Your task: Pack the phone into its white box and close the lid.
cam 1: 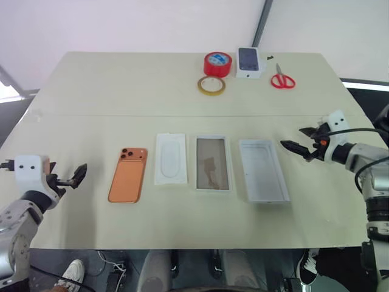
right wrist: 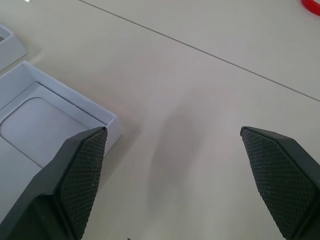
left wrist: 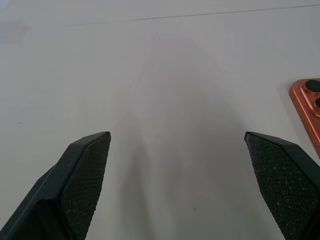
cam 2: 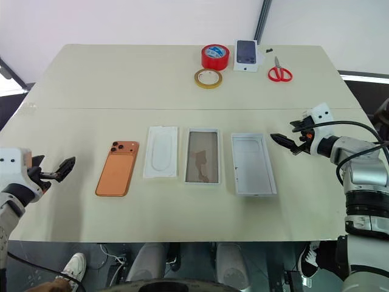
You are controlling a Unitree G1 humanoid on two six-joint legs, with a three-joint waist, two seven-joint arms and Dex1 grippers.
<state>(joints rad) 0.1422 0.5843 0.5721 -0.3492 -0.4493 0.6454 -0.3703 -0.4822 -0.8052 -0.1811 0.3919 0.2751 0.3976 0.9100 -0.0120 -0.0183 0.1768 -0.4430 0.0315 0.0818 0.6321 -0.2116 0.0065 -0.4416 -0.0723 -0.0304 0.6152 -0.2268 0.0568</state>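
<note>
On the desk (cam 1: 91, 91), a near row runs left to right: phone (cam 1: 128, 174), insert card (cam 1: 171, 159), white box (cam 1: 213, 163), lid (cam 1: 263, 170). Tape rolls (cam 1: 217, 64), a small box (cam 1: 249, 62) and scissors (cam 1: 282, 79) lie far.

Phone (left wrist: 306, 112): in the left wrist view cut by the picture's edge, one orange corner with two lenses showing. Lid (right wrist: 47, 131): in the right wrist view cut at the edge, its near part hidden behind one black finger (right wrist: 70, 185). White box (right wrist: 9, 44): a single corner in that view. Red scissors: a sliver at the edge. Small white box (cam 1: 250, 62), far on the worktop (cam 1: 121, 85): print too small to read. Small dark item (cam 1: 270, 58) by the red scissors (cam 1: 282, 79): too small to tell.
</note>
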